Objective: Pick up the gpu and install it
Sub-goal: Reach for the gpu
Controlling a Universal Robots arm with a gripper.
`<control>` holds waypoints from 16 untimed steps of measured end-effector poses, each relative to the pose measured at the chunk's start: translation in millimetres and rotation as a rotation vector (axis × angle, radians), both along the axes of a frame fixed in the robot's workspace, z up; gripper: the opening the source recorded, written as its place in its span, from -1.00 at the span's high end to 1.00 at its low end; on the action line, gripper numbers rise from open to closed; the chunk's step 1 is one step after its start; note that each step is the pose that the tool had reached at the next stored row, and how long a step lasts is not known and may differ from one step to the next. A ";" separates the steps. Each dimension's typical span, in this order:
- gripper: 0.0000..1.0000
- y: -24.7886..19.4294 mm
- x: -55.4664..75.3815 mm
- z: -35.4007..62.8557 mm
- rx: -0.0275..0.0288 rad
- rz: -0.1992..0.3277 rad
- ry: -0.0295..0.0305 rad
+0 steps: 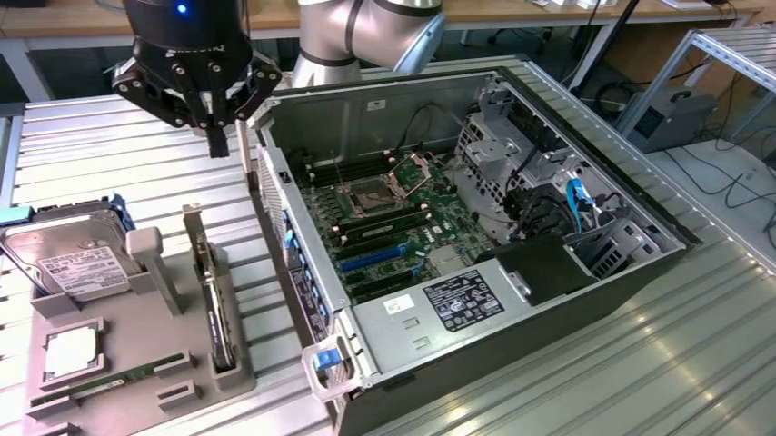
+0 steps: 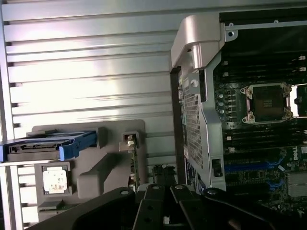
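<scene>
I am in the upper left of the exterior view. My gripper (image 1: 218,147) hangs over the slatted metal table (image 1: 97,136), just beside the corner of the open case (image 1: 546,341). My fingers are pressed together into one narrow black tip, and they hold nothing. The tip points down and is apart from every object.

The gpu (image 1: 214,313) is in the lower left of the exterior view, well below my gripper in the frame. It stands upright on its long edge in a slot of the grey holder (image 1: 140,331). Its silver bracket (image 1: 192,232) is at the end nearer to my gripper. In the wrist view I see the gpu (image 2: 135,165) edge-on in the holder (image 2: 96,172), between the blue-framed hard drive (image 2: 48,146) and the case wall (image 2: 199,110).

On the holder, at the exterior view's left of the gpu, are the hard drive (image 1: 75,263), a processor (image 1: 73,352) and a green memory stick (image 1: 104,383). The case lies on its side, and the motherboard (image 1: 388,227) with its blue slots (image 1: 370,259) shows in the middle of the frame.
</scene>
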State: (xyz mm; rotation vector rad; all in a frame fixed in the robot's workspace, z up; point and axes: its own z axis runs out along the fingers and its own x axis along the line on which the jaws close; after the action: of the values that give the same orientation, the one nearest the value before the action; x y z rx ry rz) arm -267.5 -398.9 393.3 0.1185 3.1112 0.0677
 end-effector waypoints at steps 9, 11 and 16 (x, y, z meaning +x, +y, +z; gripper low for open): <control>0.79 0.0 -24.8 -0.1 0.0001 0.000 0.0000; 0.79 0.0 -30.5 -0.2 0.0000 0.000 0.0000; 0.79 0.0 -32.8 -0.2 0.0000 0.000 0.0000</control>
State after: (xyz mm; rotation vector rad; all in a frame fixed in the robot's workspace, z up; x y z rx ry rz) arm -300.3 -398.9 393.1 0.1185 3.1112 0.0676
